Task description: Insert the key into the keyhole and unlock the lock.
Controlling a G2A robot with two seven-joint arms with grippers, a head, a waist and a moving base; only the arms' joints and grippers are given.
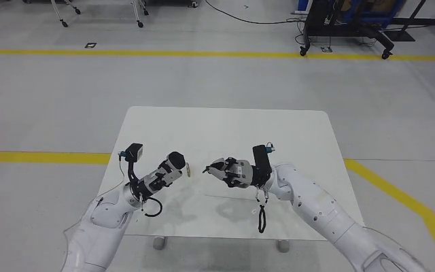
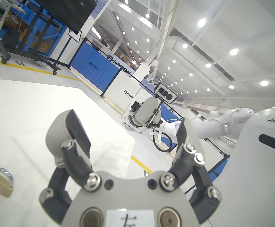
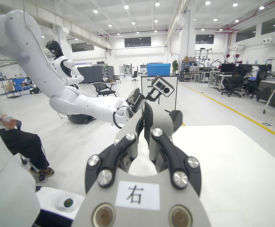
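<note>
left gripper (image 2: 129, 120) fingers spread, empty | right gripper (image 3: 144, 111) fingers pressed together, key not discernible | lock (image 1: 188, 171) loose on table (image 1: 272, 129) between grippers | risk: unheld lock likely slides under push, key misses keyhole

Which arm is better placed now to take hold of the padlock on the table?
Left. The left hand is open, and the padlock lies right beside it. The right hand is shut, so it would have to open first.

Pale floor (image 1: 204, 75) with yellow lines (image 1: 136, 52) — ceiling lights (image 3: 126, 6), office chairs (image 3: 234, 82).
</note>
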